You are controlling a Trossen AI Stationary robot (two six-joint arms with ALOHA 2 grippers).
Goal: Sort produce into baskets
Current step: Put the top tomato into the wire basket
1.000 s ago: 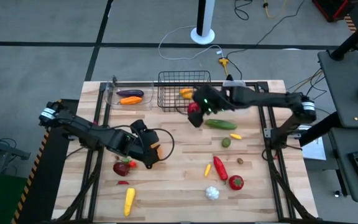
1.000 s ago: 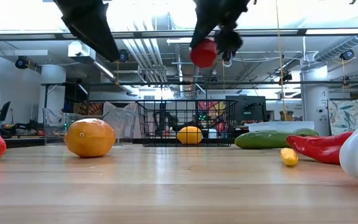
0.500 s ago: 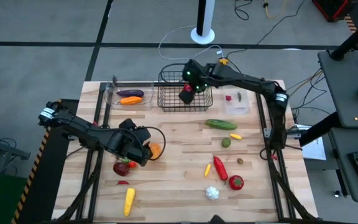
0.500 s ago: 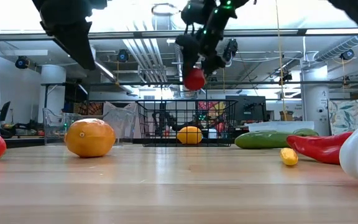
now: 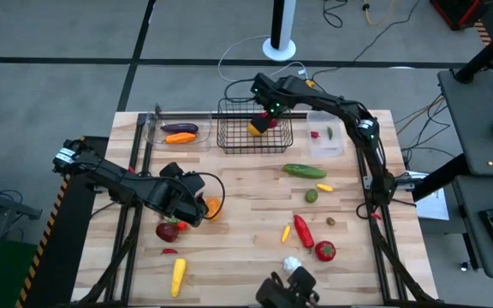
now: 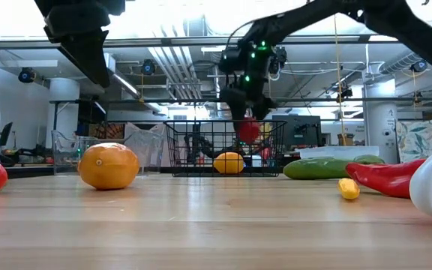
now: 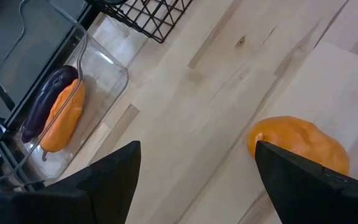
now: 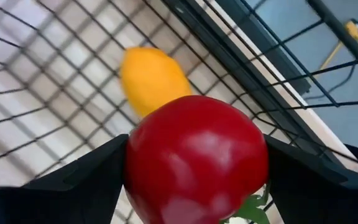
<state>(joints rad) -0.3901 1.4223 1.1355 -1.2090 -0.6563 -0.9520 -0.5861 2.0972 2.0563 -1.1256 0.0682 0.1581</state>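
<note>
My right gripper [image 8: 194,168] holds the red tomato [image 8: 196,158] over the black wire basket [image 5: 255,128], far center; release too high may bounce it out. My left gripper [image 7: 194,171] hangs wide open by the orange [image 7: 298,145].

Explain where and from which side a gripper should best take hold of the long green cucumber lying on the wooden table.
Probably across the middle of the green cucumber, coming straight down from above. It lies flat on the wooden table, long and narrow, so jaws closing across its short width should fit, and both long sides look free of neighbours.
</note>
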